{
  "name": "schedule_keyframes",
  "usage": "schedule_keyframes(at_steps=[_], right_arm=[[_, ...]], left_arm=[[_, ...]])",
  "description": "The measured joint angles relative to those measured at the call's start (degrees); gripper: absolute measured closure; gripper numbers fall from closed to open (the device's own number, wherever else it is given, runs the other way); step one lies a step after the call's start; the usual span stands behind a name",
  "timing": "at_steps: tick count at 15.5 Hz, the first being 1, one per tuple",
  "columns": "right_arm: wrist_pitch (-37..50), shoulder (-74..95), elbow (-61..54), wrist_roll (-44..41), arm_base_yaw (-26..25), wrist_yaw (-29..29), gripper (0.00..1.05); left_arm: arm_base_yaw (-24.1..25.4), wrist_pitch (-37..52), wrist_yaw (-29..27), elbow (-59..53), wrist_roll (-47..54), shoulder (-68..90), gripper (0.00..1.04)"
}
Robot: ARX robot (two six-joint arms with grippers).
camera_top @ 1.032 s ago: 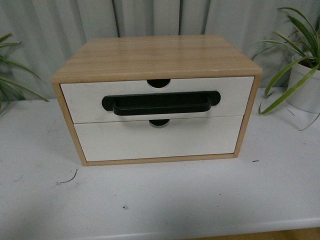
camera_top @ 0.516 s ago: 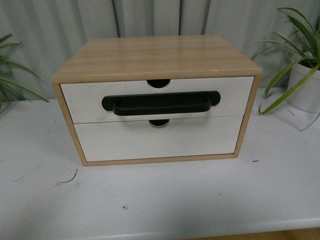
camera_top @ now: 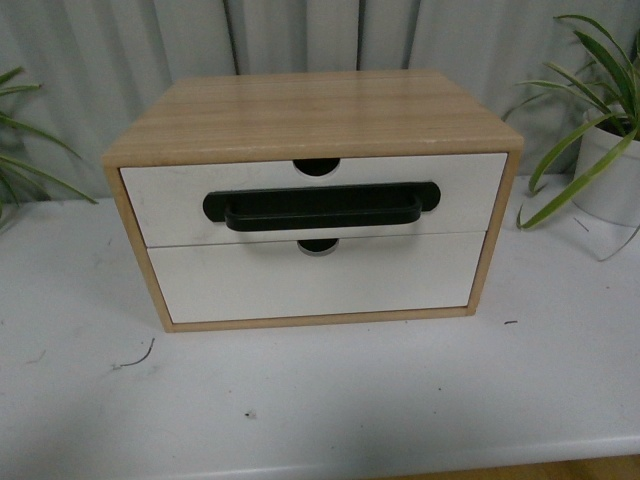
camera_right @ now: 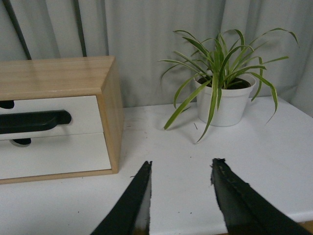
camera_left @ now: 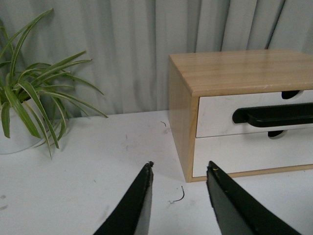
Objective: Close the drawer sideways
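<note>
The drawer (camera_top: 170, 200), with its white front, long black bar handle (camera_top: 322, 207) and half-round notch, is the upper one in a wooden cabinet (camera_top: 310, 115) on a white table (camera_top: 330, 400). Its front sits nearly flush with the cabinet's frame. It also shows in the left wrist view (camera_left: 215, 115) and the right wrist view (camera_right: 83, 115). My left gripper (camera_left: 179, 167) is open and empty, above the table to the left of the cabinet's front corner. My right gripper (camera_right: 181, 166) is open and empty, to the right of the cabinet. Neither arm shows in the front view.
A plain white lower drawer front (camera_top: 310, 280) without a handle sits below. A potted plant in a white pot (camera_top: 612, 170) stands right of the cabinet; another plant (camera_left: 29, 107) stands to its left. A small dark wire scrap (camera_top: 138, 357) lies on the table.
</note>
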Motion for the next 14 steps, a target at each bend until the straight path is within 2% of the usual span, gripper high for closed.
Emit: schedule_keyframes(at_steps=[1,2,4,5,7,14], right_arm=[[0.0,0.0,0.0,0.0,0.0,0.0,0.52],[0.0,0.0,0.0,0.0,0.0,0.0,0.32],[0.0,0.0,0.0,0.0,0.0,0.0,0.08],[0.0,0.0,0.0,0.0,0.0,0.0,0.04],[0.0,0.0,0.0,0.0,0.0,0.0,0.08],[0.0,0.0,0.0,0.0,0.0,0.0,0.06]], left_arm=[[0.0,0.0,0.0,0.0,0.0,0.0,0.53],[0.0,0.0,0.0,0.0,0.0,0.0,0.33],[0.0,0.0,0.0,0.0,0.0,0.0,0.1],[0.0,0.0,0.0,0.0,0.1,0.0,0.05],[0.0,0.0,0.0,0.0,0.0,0.0,0.08],[0.0,0.0,0.0,0.0,0.0,0.0,0.07]])
